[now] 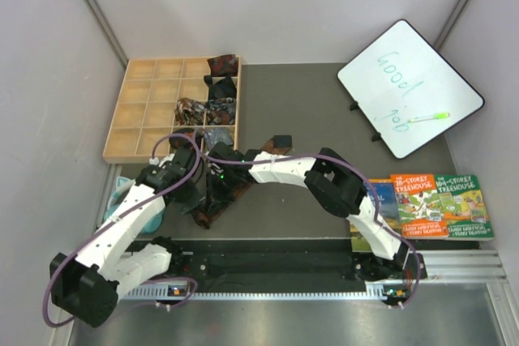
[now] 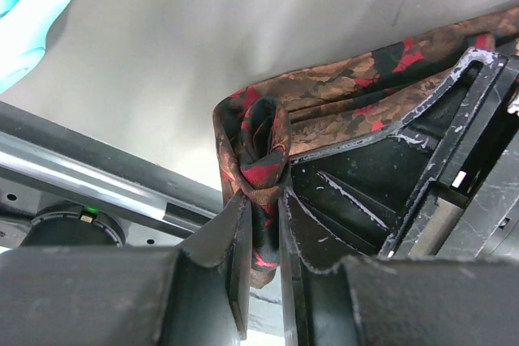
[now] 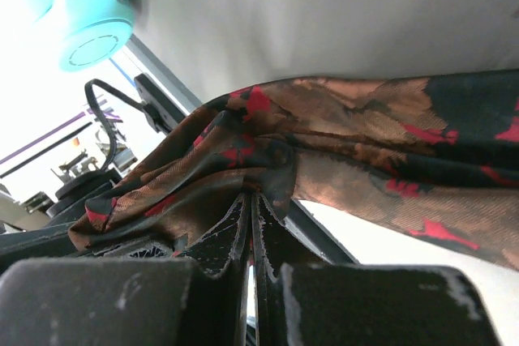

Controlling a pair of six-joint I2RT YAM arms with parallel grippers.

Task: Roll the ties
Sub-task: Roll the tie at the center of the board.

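Pinching one long tie point(image 2: 324, 115) in both jaws, six rolled ties point(image 1: 220, 87) in tray point(image 1: 144, 96)

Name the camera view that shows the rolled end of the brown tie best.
Left wrist: the coiled end of the brown tie is sharp and close, pinched by the left gripper. Right wrist shows only bunched fabric at the right gripper; the top view shows barely a sliver.
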